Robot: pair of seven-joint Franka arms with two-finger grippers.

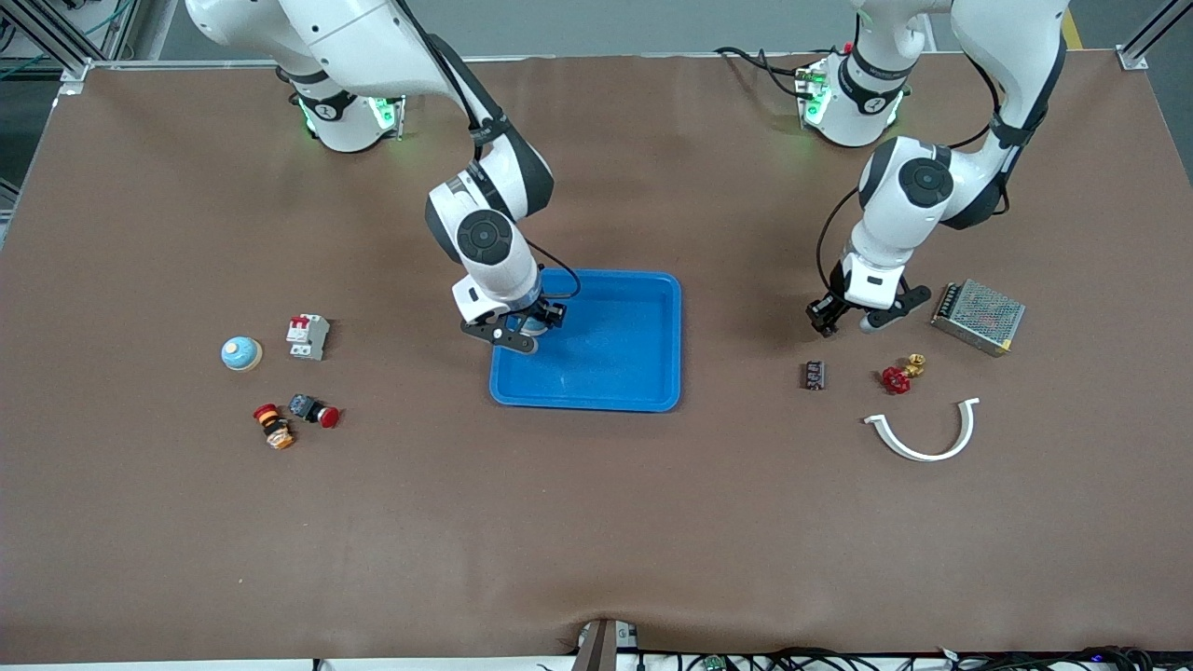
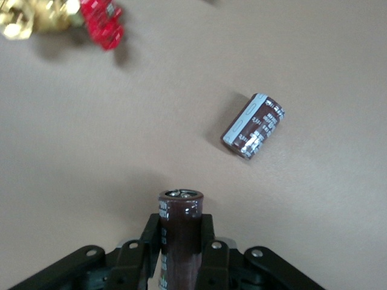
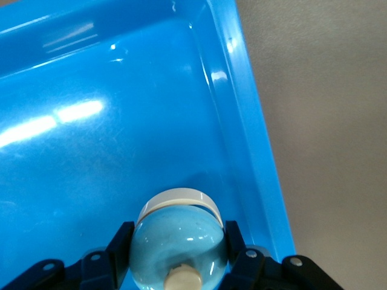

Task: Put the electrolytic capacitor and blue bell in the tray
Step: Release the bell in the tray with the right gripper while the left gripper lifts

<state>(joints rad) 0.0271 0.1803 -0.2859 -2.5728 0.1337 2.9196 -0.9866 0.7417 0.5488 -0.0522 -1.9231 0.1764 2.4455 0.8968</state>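
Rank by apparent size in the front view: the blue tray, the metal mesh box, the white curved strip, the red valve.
1. blue tray
2. white curved strip and metal mesh box: look alike, not ranked
3. red valve

Tray (image 1: 643, 373): bright blue, glossy. Bell (image 3: 179, 244) over tray: pale blue dome, cream knob, white base rim. Second bell (image 1: 241, 353) on table: pale blue, cream base. Held capacitor (image 2: 179, 235): dark brown sleeve, silver top. Lying capacitor (image 2: 253, 126): brown, grey stripe, white print. Valve (image 1: 900, 376): red handle, brass body. Table (image 1: 596, 522): brown.
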